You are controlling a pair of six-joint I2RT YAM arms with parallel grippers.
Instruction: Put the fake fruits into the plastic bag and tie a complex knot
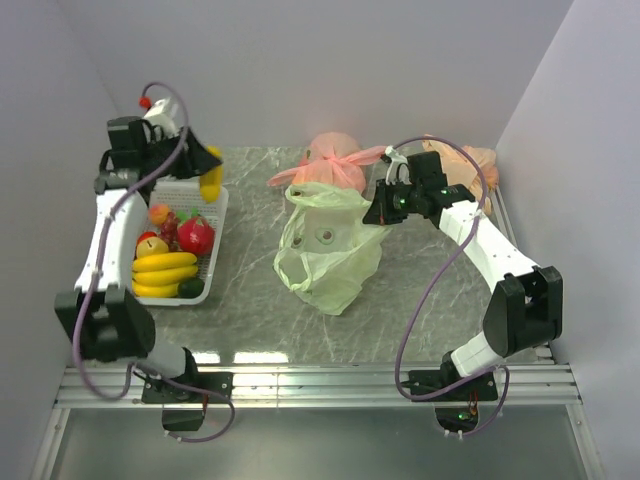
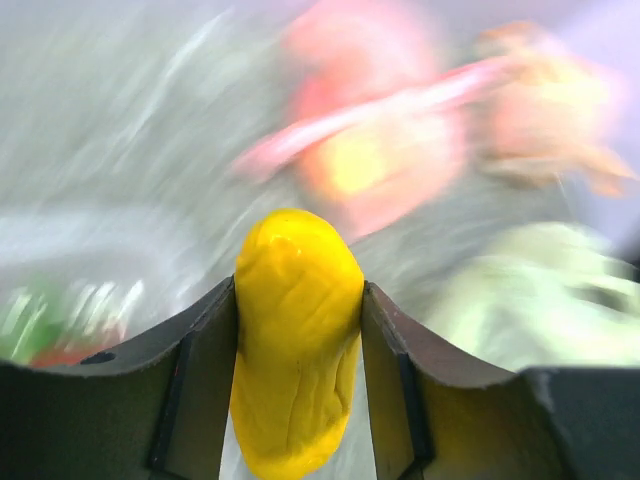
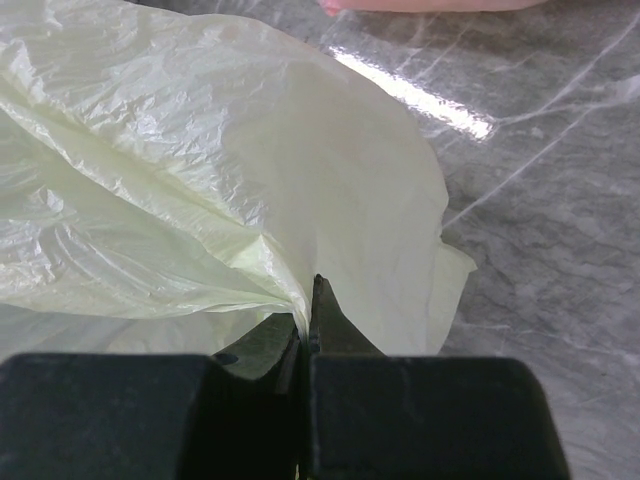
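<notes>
My left gripper (image 1: 207, 168) is shut on a yellow fake fruit (image 2: 295, 340) and holds it in the air above the far end of the white basket (image 1: 218, 240); the left wrist view is blurred. The basket holds yellow bananas (image 1: 163, 272), a red strawberry-like piece (image 1: 196, 236), an orange peach (image 1: 159, 213) and a dark green piece (image 1: 191, 288). The pale-green plastic bag (image 1: 328, 240) stands open at mid-table. My right gripper (image 1: 378, 208) is shut on the bag's edge (image 3: 250, 240) at its right side and holds it up. No knot shows on the green bag.
A pink knotted bag (image 1: 334, 160) lies behind the green bag. An orange-tan knotted bag (image 1: 466, 160) lies at the back right behind my right arm. White walls close in the table on the left, back and right.
</notes>
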